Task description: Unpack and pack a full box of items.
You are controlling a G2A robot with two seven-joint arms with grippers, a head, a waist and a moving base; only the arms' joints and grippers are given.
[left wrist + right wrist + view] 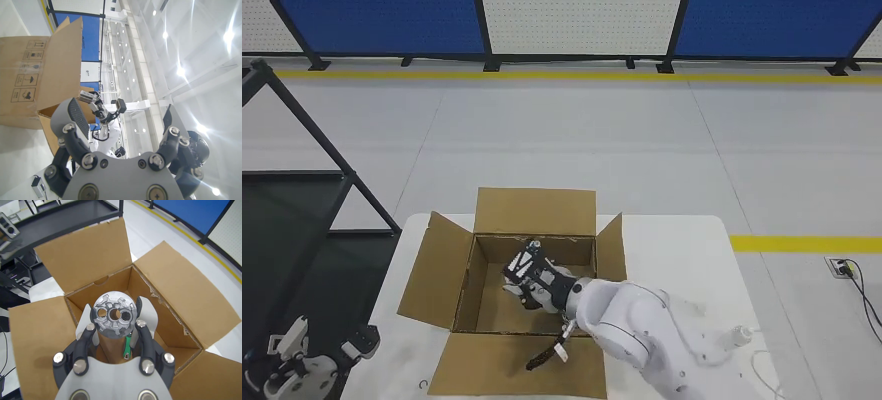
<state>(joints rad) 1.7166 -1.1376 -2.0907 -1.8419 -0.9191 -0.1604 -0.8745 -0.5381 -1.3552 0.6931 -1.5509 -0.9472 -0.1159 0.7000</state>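
An open cardboard box [534, 210] stands on the white table [682, 250], all its flaps folded outward. My right gripper [115, 308] hovers over the box's inside [113, 281], shut on a round grey metal disc [113, 321] with holes and notched ridges. From above, that gripper [527, 268] sits over the box's middle. A green-handled tool [127, 344] lies on the box floor under the disc. My left gripper [122, 108] is low beside the table, pointing up past the box's printed side [28, 75], open with nothing between its pads.
A black metal shelf cart [292, 220] stands off the table's left side and also shows beyond the box [62, 220]. Blue and white partition panels [382, 25] line the back. A small grey adapter [37, 186] lies on the table near the left arm.
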